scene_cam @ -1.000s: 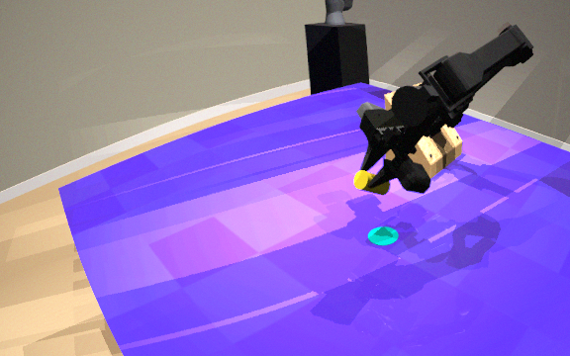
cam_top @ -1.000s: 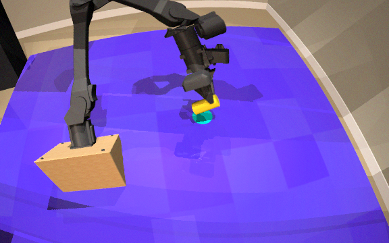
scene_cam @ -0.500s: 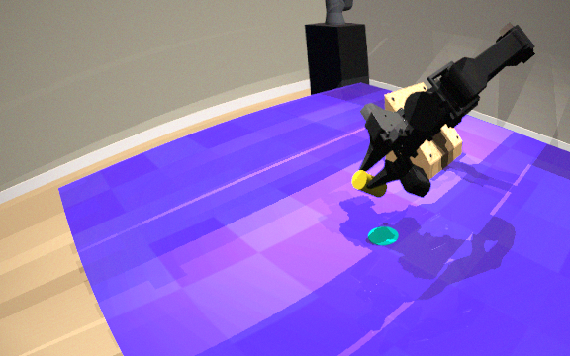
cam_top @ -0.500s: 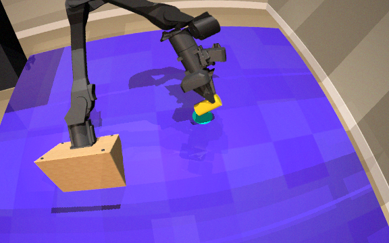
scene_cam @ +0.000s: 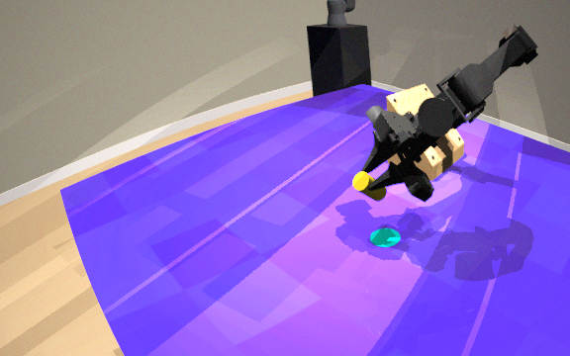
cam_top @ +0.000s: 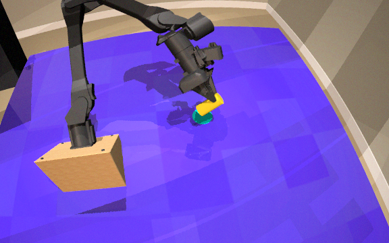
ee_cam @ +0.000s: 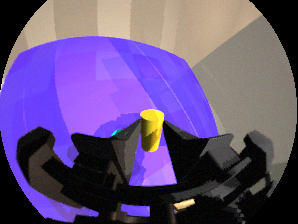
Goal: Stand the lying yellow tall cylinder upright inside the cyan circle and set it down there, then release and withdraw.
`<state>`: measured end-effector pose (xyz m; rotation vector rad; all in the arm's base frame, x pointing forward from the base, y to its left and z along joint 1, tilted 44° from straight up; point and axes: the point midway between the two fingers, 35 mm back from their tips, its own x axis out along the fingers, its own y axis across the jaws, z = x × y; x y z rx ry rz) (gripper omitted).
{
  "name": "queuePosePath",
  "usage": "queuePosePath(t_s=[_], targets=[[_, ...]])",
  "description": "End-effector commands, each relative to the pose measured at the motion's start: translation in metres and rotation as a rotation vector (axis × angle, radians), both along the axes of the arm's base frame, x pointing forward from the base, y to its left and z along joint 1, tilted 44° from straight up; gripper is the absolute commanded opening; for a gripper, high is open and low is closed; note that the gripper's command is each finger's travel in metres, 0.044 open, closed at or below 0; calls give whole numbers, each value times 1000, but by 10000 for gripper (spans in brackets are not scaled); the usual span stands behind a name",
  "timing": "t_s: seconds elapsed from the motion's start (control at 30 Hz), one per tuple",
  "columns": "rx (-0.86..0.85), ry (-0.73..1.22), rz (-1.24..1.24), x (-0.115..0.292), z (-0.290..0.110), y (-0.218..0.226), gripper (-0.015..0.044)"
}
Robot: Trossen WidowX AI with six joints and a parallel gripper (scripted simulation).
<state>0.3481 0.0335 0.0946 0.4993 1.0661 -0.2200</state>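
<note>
The yellow tall cylinder (cam_top: 208, 106) (scene_cam: 361, 181) (ee_cam: 151, 131) is held in the air, tilted well away from upright, its far end higher than the end nearer the arm's base. My gripper (cam_top: 216, 98) (scene_cam: 368, 180) (ee_cam: 151, 122) is shut on it near its raised end and points down at a slant. The cyan circle (cam_top: 202, 118) (scene_cam: 385, 237) lies flat on the table, in shadow. In the wrist view only a sliver of the circle (ee_cam: 117, 133) shows behind the left finger. The cylinder hangs above the table, and its lower end overlaps the circle's far edge in the top view.
The blue-purple table top (cam_top: 248, 216) (scene_cam: 166, 297) bears shadows of the arm. The wooden base block (cam_top: 86, 172) (scene_cam: 409, 100) carries the arm. A black pedestal (scene_cam: 339, 61) stands beyond the table's edge, near the walls.
</note>
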Motion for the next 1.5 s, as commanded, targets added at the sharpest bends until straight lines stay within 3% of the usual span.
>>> queuePosePath(t_s=[0.0,1.47], targets=[[-14,-21,-14,-2,-1,1,105],[-73,-287,-174,-5,13,4,105]])
